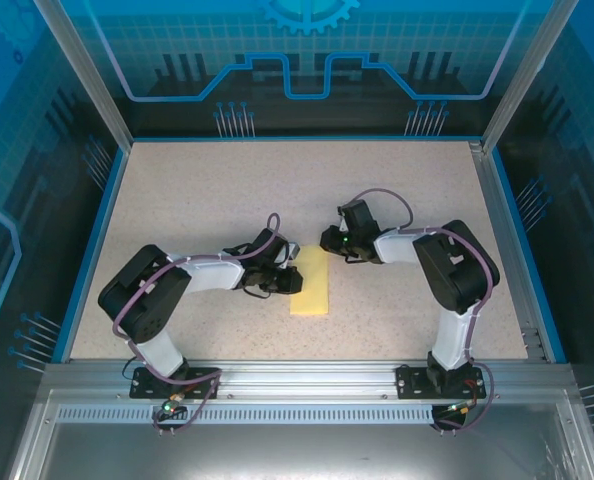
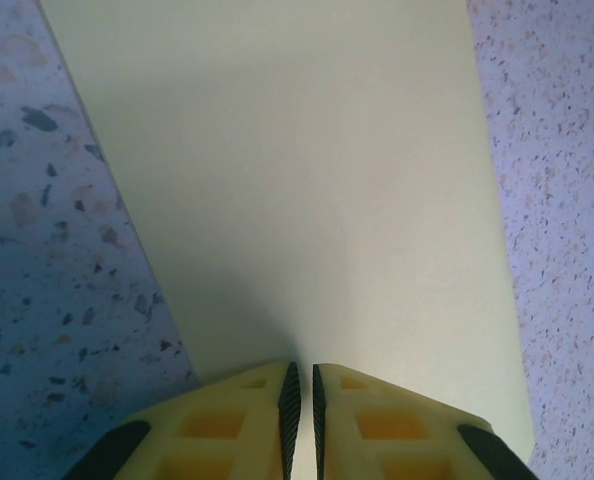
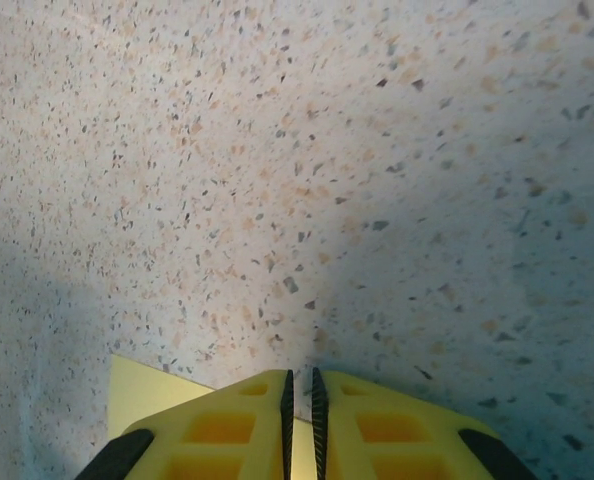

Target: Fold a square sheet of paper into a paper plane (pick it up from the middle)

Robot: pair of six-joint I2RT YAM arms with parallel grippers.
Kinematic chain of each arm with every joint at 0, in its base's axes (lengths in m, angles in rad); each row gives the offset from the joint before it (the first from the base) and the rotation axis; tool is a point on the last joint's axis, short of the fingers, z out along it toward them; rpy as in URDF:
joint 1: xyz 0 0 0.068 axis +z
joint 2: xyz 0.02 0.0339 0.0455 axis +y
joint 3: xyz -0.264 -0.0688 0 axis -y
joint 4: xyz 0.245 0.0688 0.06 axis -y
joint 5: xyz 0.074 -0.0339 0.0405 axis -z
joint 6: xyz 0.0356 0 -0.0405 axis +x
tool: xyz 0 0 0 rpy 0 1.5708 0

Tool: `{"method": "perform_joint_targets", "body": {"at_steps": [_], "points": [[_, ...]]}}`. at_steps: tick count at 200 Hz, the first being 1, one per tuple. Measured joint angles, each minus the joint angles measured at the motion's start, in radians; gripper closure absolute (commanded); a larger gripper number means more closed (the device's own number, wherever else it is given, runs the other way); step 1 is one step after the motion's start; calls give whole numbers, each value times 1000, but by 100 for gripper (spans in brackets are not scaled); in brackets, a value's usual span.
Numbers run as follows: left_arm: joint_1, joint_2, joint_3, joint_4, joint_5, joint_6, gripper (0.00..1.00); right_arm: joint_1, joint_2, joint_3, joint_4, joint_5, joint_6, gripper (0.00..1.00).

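The square sheet of paper [image 1: 312, 283] lies flat on the speckled table as a pale yellow, narrow rectangle between the two arms. My left gripper [image 1: 289, 280] is low over its left edge; in the left wrist view the paper [image 2: 307, 180] spreads out ahead of the left gripper [image 2: 302, 368], whose jaws are shut with nothing between them. My right gripper [image 1: 329, 241] sits at the paper's far end. In the right wrist view a corner of the paper [image 3: 152, 395] shows beside the right gripper [image 3: 302, 375], also shut and empty, tips down near the table.
The speckled table [image 1: 207, 200] is bounded by a blue rim and aluminium frame posts [image 1: 87, 75]. Open tabletop stretches behind the paper and to both sides. The arm bases are bolted to the near rail [image 1: 297, 380].
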Motion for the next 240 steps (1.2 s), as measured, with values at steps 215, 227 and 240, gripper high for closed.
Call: {"method": "perform_joint_targets", "body": {"at_steps": [215,227,240], "points": [[0,-3,5,-22,0,0,83,306,-404,-419,-13,50,132,83],[0,-3,5,-22,0,0,82,312,-404,-420,-21,55,132,83],[0,-4,5,-23,0,0,82,319,-404,-420,-33,60,131,83]]}}
